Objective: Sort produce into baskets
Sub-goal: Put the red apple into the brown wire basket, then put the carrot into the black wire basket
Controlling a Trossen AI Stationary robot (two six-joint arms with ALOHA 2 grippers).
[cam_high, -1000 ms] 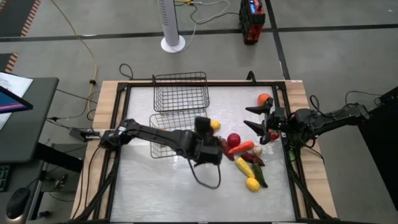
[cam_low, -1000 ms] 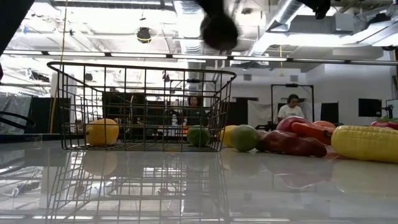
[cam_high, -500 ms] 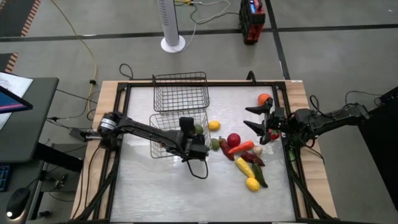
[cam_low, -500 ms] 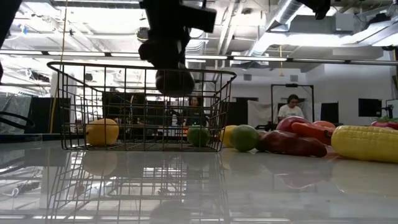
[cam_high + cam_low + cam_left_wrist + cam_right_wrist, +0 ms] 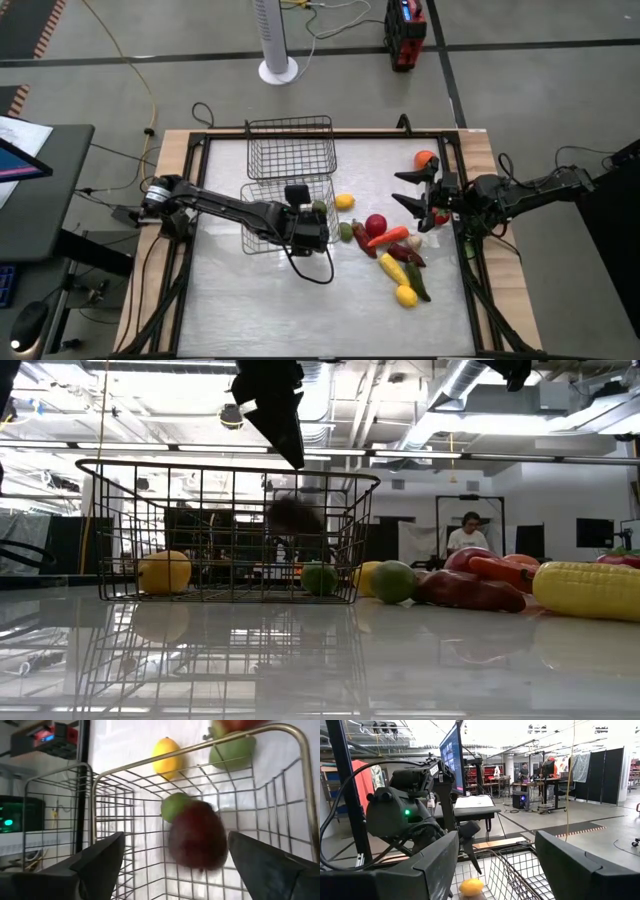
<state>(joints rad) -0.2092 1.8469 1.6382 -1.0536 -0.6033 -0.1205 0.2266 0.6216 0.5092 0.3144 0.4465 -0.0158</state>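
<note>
My left gripper (image 5: 308, 230) hangs open over the near wire basket (image 5: 262, 215), and it also shows in the low view (image 5: 280, 420). A dark red fruit (image 5: 197, 836), blurred, is below its spread fingers and inside the basket (image 5: 295, 520). A green lime (image 5: 174, 806) lies on the basket floor. The far basket (image 5: 291, 147) stands behind. Loose on the table to the right lie a lemon (image 5: 344, 201), a green pepper (image 5: 346, 231), a red apple (image 5: 375, 224), a carrot (image 5: 388, 237), corn (image 5: 392, 268), a chili (image 5: 417, 283), a second lemon (image 5: 406, 296) and an orange (image 5: 425, 158). My right gripper (image 5: 402, 192) waits open at the table's right.
A yellow fruit (image 5: 164, 572) shows through the mesh at the near basket's left end. The two baskets stand close together at the table's middle and far side. The bare white table top (image 5: 250, 300) reaches to the near edge. People sit in the room beyond the table.
My left gripper has carried the dark red fruit toward the table's left, over the near basket's rim, and has let it go. The fruit has dropped from the fingers into the basket.
</note>
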